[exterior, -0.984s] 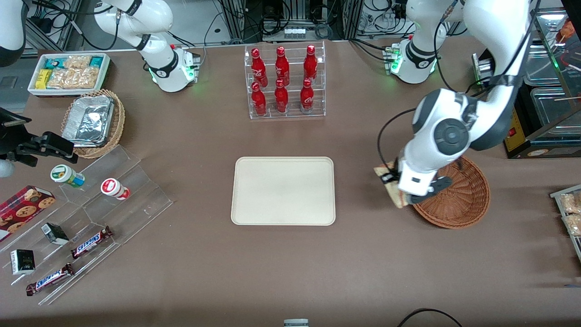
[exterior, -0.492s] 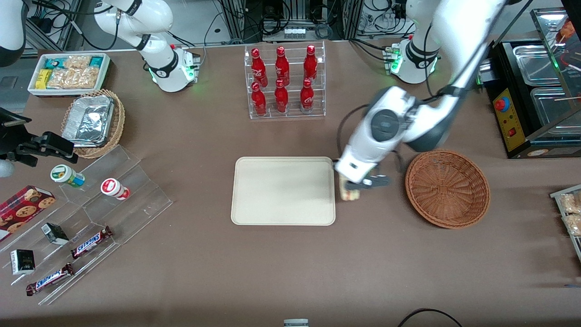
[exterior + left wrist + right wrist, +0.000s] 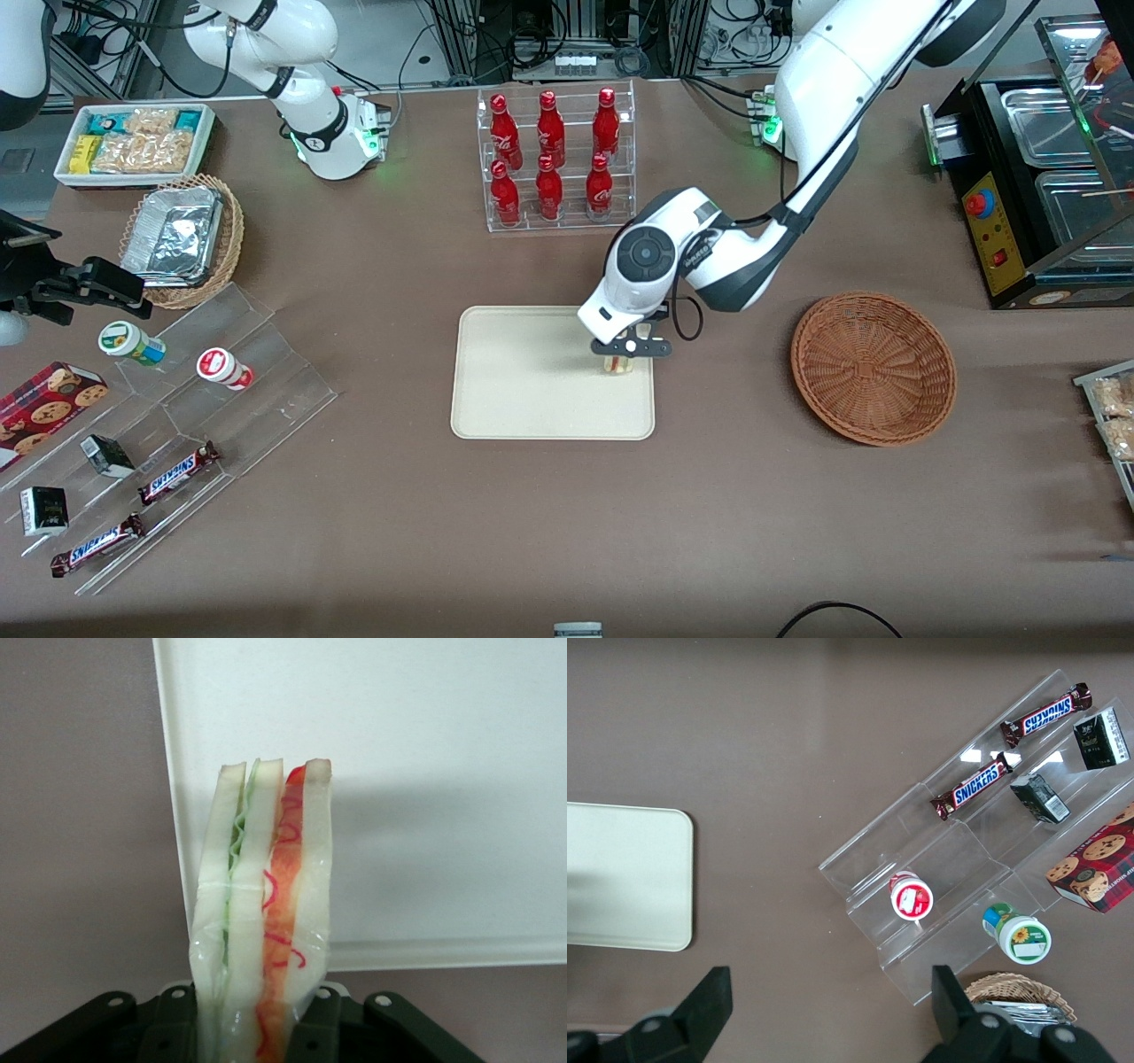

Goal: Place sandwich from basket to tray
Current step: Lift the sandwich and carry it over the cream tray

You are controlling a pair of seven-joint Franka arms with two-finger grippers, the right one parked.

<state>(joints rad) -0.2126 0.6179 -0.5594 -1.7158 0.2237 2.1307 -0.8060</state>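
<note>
Wrapped sandwich (image 3: 266,930) upright in gripper (image 3: 627,347) above tray (image 3: 523,390); basket (image 3: 873,368) empty

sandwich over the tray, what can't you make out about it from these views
- Sandwich, front view: the tool and wrist cover all but a sliver, so its shape is hidden.
- Left wrist view: only the layered cut edge shows; the held end is cut off by the picture's edge.
- Whether the sandwich touches the tray or hangs above it: neither view settles it.
- Right wrist view: only one end of the tray shows; no sandwich.

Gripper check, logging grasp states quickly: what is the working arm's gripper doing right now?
Gripper: shut on the sandwich, held above the tray near its basket-side edge.
</note>
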